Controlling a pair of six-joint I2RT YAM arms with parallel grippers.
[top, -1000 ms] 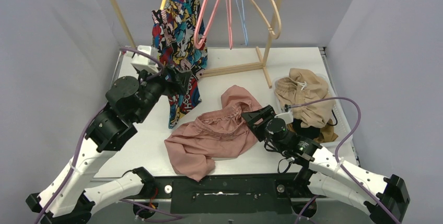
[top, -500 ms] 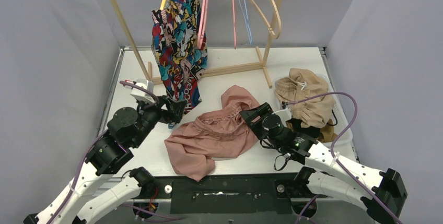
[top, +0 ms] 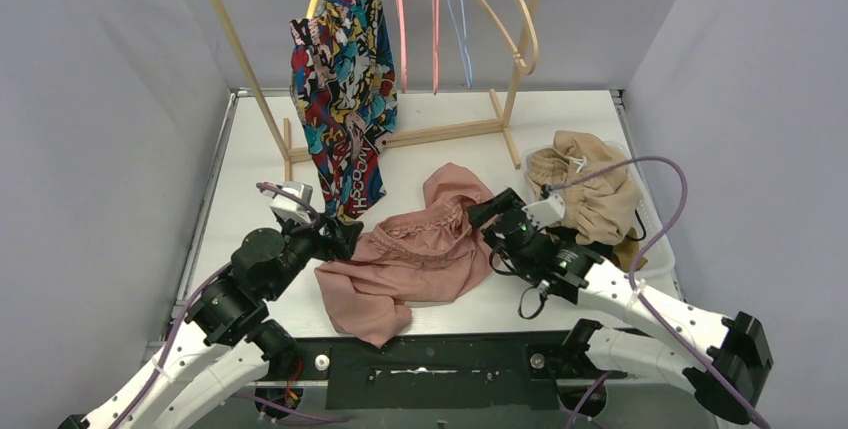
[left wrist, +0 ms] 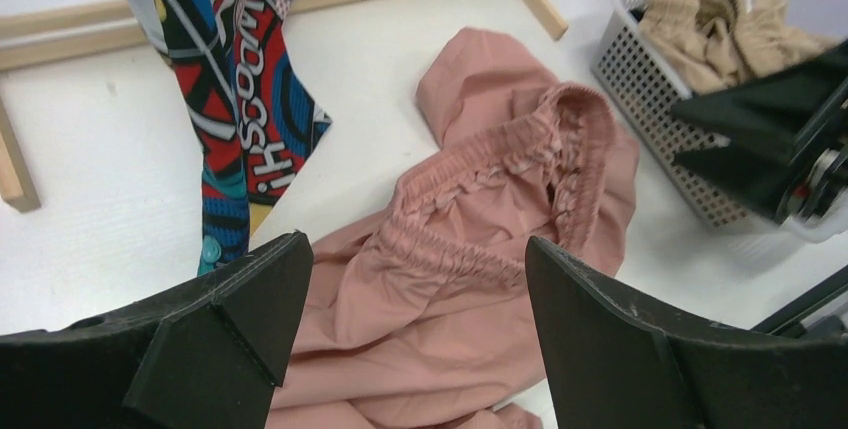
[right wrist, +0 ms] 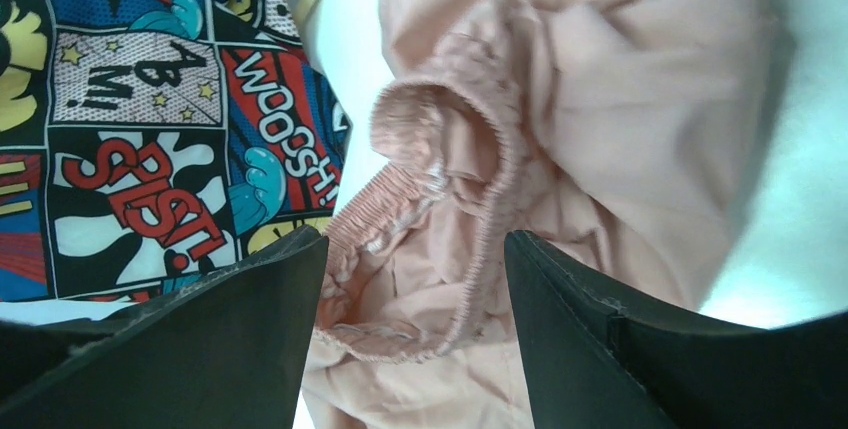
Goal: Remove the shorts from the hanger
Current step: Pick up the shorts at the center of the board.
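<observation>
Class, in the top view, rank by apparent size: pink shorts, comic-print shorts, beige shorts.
Largest, unranked: pink shorts and comic-print shorts look alike; the hanging pair may sit nearer the camera.
Smallest: beige shorts.

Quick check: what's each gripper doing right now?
Left gripper: open, empty, facing the pink shorts.
Right gripper: open, empty, facing their waistband.

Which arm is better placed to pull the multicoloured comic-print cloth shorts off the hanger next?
Left. The open left gripper sits beside the hem of the multicoloured comic-print cloth shorts; the right gripper is beyond the dusty pink cloth shorts.
</observation>
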